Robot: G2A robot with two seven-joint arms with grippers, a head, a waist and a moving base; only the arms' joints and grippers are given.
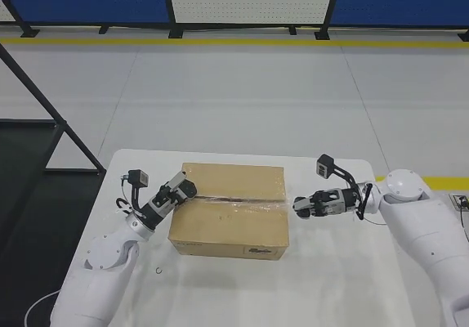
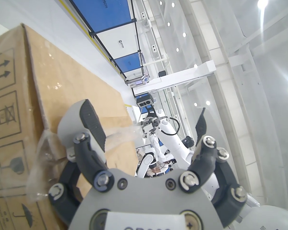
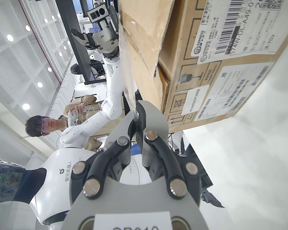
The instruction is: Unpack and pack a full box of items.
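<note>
Looking down the right wrist camera, I see the right gripper (image 3: 137, 117) with its fingers pinched together on a strip of clear tape (image 3: 127, 72), which runs back to the top seam of the box (image 3: 230, 48). The left wrist camera shows the left gripper (image 2: 146, 124) spread wide and clamping nothing, one finger (image 2: 91, 120) over the box's top edge. From above, the box sits mid-table (image 1: 341, 270). Both arms angle inward, one at each end of it, the right just off its edge.
</note>
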